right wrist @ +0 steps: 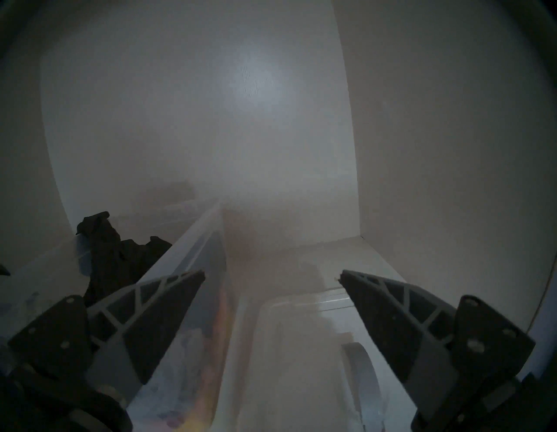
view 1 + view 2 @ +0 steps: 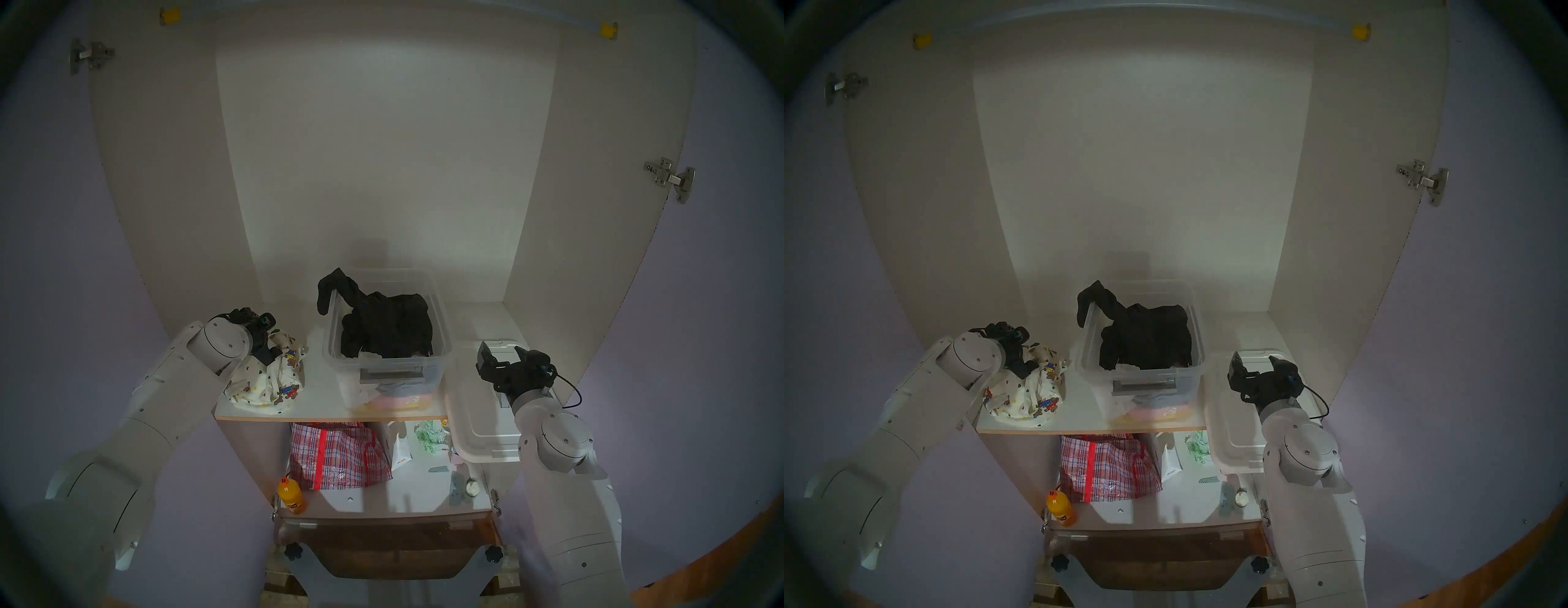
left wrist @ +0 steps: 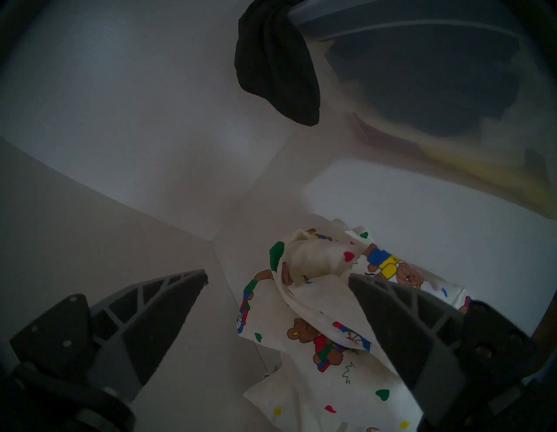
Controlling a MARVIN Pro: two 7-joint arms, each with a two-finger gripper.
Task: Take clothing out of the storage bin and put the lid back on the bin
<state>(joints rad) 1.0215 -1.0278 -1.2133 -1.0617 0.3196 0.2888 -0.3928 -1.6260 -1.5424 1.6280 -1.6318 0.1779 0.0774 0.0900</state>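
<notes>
The cream clothing [image 2: 267, 384] with teddy bears and hearts lies crumpled on the shelf, left of the clear storage bin [image 2: 442, 335]. My left gripper [image 2: 271, 339] hovers open over the clothing's back part. In the left wrist view the left gripper [image 3: 277, 275] has one finger over the clothing [image 3: 310, 304] and pinches nothing. The white lid [image 2: 479, 424] lies right of the bin, its front end overhanging the shelf edge. My right gripper [image 2: 505, 354] stands open above the lid's back half. In the right wrist view the right gripper [image 1: 271, 273] is above the lid [image 1: 301, 331], beside the bin wall [image 1: 196, 241].
A black garment [image 2: 382, 327] fills the bin and drapes over its back left rim. The lower shelf holds a red checked bag [image 2: 339, 454], an orange bottle [image 2: 289, 494] and small items. Cabinet walls close in the shelf on both sides and at the back.
</notes>
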